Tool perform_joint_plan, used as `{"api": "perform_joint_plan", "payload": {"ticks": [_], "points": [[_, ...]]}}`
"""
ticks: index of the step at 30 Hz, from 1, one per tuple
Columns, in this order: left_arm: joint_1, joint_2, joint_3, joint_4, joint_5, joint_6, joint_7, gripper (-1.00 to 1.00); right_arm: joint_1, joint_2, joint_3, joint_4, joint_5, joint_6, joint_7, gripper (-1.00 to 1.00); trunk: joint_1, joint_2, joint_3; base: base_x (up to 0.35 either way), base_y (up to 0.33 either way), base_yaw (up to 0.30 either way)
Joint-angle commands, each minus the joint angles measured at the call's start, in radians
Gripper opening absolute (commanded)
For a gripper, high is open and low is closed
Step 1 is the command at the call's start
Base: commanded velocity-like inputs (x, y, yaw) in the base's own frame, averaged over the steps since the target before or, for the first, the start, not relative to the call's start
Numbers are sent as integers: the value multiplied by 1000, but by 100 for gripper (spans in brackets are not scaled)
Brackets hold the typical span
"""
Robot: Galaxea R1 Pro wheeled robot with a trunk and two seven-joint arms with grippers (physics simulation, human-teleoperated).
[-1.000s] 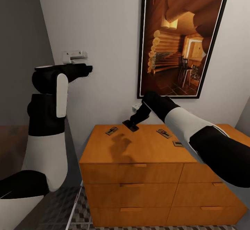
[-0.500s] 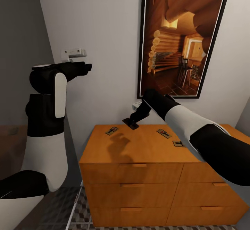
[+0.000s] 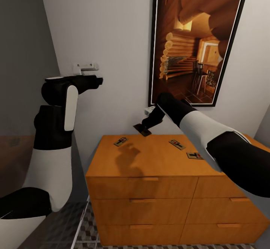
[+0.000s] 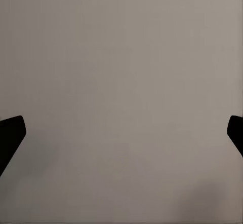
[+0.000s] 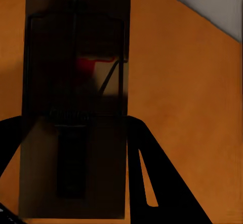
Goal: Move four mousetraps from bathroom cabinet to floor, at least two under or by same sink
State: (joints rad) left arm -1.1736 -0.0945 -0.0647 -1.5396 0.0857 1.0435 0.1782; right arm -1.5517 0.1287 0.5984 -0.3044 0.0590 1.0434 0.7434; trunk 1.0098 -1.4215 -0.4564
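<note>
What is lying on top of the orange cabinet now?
Three mousetraps lie flat on the cabinet top: one near its left back, two toward the right. The right gripper holds a fourth mousetrap above it. The right arm covers part of the top.

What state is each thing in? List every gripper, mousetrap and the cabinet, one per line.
right gripper: shut on a mousetrap, raised clear of the cabinet top
held mousetrap: gripped, lifted, tilted
left mousetrap: lying flat on the cabinet top
middle mousetrap: lying flat on the cabinet top
right mousetrap: lying flat on the cabinet top
cabinet: drawers all closed
left gripper: fingers apart, empty, facing the wall
</note>
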Motion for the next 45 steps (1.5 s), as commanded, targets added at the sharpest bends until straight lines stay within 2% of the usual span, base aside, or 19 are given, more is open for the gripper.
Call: {"api": "perform_joint_plan", "payload": {"ticks": [1,6,7,20,37,45], "points": [[0,0,-1,5,9,4,10,100,-2,0,-3,5,3,4,1,-100,0,-1,-1,0,0,0],[2,0,-1,33,11,4,10,100,-6,0,-28,33,3,4,-13,-100,0,-1,-1,0,0,0],[2,0,-1,254,12,4,10,100,-7,0,-240,56,3,4,-14,-100,0,-1,-1,0,0,0],[-1,-3,-1,411,17,4,10,100,-31,2,-250,178,-1,4,-13,-100,0,-1,-1,0,0,0],[-1,-3,-1,452,17,4,10,100,-90,10,-247,205,-4,4,-9,-100,0,-1,-1,0,0,0],[-4,-4,-1,515,18,4,10,100,-116,26,-242,209,-1,4,-9,-100,0,-1,-1,0,0,0]]}}
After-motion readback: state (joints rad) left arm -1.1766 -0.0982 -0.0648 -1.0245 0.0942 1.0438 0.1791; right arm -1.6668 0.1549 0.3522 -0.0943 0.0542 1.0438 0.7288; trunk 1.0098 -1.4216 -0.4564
